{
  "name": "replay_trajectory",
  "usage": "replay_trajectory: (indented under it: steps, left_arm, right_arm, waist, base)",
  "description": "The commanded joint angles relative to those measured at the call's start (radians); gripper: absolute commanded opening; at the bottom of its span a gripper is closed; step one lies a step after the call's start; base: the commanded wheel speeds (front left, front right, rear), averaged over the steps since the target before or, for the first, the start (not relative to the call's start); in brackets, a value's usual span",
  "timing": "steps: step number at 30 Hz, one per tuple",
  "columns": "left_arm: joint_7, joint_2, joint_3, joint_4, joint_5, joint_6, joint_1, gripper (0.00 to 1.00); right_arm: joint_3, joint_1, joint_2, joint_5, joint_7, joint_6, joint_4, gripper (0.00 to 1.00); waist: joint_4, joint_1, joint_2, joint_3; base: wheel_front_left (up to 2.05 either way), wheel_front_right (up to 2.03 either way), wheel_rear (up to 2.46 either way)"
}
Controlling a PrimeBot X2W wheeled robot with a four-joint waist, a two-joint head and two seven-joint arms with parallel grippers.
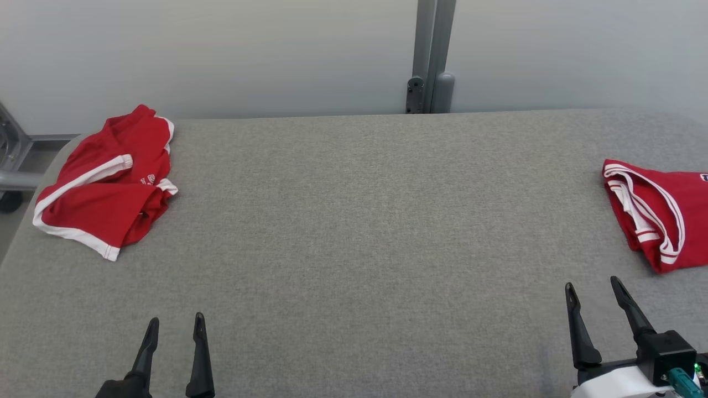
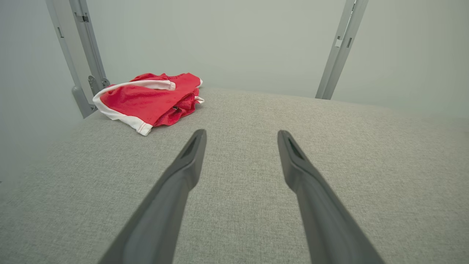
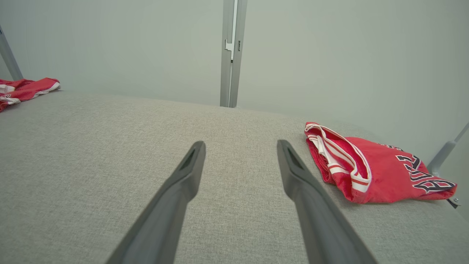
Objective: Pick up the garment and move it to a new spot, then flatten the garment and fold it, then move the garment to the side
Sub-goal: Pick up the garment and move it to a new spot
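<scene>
Left hand (image 1: pixel 177 319) and right hand (image 1: pixel 592 284) point forward above the grey tabletop (image 1: pixel 354 221), fingers spread wide (both empty).

The left gripper (image 1: pixel 176 319) is seen at the lower left of the head view. Its two dark fingers (image 1: pixel 145 354) are pointed up and spread apart, and nothing is held between them. The right gripper (image 1: pixel 592 283) is seen at the lower right, a bit higher up. Its fingers are tipped a little to the left and are spread wide too, with nothing held. A black block (image 1: pixel 666 351) and a white wrist (image 1: pixel 619 384) are seen behind them.
</scene>
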Motion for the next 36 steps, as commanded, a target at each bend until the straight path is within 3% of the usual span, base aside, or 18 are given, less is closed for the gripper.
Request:
replay_trajectory:
  steps: [1, 12, 17, 21, 26, 31, 36]
  left_arm:
    - [0.000, 0.001, -0.004, -0.003, 0.002, -0.004, -0.016, 1.00]
    - [0.000, 0.001, -0.021, -0.019, -0.007, 0.007, 0.009, 1.00]
    - [0.000, 0.001, -0.014, -0.036, -0.011, 0.011, 0.024, 1.00]
    - [0.000, 0.001, -0.013, -0.050, -0.026, 0.016, 0.009, 1.00]
    - [0.000, 0.001, -0.046, -0.010, -0.063, -0.005, -0.064, 1.00]
    - [0.000, 0.002, -0.074, 0.163, -0.121, -0.035, -0.273, 1.00]
    - [0.039, 0.001, -0.077, 0.393, -0.190, -0.057, -0.588, 1.00]
  right_arm:
    - [0.007, 0.004, 0.000, 0.006, -0.003, -0.002, -0.006, 1.00]
    - [0.096, -0.023, -0.001, 0.019, -0.003, -0.002, -0.007, 1.00]
    - [0.135, -0.041, -0.008, 0.018, -0.003, -0.002, -0.003, 1.00]
    - [0.158, -0.056, -0.022, 0.021, -0.003, -0.002, -0.001, 1.00]
    - [0.164, -0.075, -0.047, 0.022, -0.003, -0.002, -0.014, 1.00]
    - [0.159, -0.130, -0.096, 0.014, -0.003, -0.002, -0.040, 1.00]
    - [0.166, -0.242, -0.156, 0.008, -0.003, -0.002, -0.091, 1.00]
  waist:
    - [0.041, 0.0001, 0.0000, 0.006]
    - [0.317, 0.0001, 0.0000, -0.009]
    - [0.386, 0.0001, 0.0000, -0.003]
    - [0.385, 0.0001, 0.0000, 0.015]
    - [0.335, 0.0001, 0.0000, 0.081]
    - [0.279, 0.0001, 0.0000, 0.223]
    - [0.214, 0.0001, 0.0000, 0.443]
  base:
    - [0.00, 0.00, 0.00]
    - [0.00, 0.00, 0.00]
    - [0.00, 0.00, 0.00]
    - [0.00, 0.00, 0.00]
    - [0.00, 0.00, 0.00]
    - [0.00, 0.00, 0.00]
    - [0.00, 0.00, 0.00]
